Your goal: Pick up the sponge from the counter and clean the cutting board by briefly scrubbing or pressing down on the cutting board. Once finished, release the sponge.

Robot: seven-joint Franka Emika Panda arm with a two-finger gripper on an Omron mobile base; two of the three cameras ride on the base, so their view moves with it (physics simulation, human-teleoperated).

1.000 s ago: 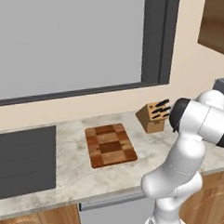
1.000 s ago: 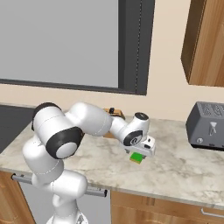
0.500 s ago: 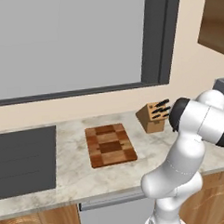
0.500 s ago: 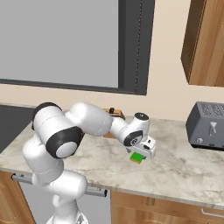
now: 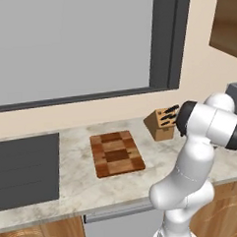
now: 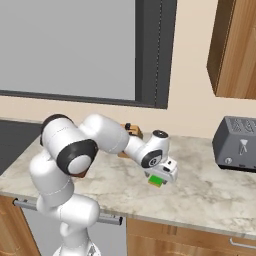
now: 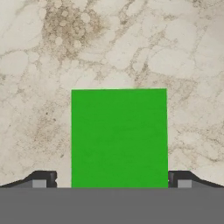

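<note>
Hand view put the sponge square in front of the camera: a flat bright green rectangle lying on the marbled counter, its near end cut off by the bottom of the frame. One dark fingertip stood just off the sponge's left edge and the other just off its right edge, so the gripper was spread wide, straddling the sponge and not clamped on it; whether the tips actually touched its sides could not be told. No writing or label showed on the sponge.

From the right base view, the gripper hung low over the sponge, which showed as a small green patch with a thin yellow layer under it, half covered by the hand. The sponge lay on the counter, well to the left of the toaster. The toaster carried a small pale mark on its front, too small to read. Behind the forearm, only a corner of the knife block peeked out.

From the left base view, the cutting board lay bare on the counter, left of the knife block and right of the dark cooktop. The arm's elbow covered the counter to the right of the knife block.
</note>
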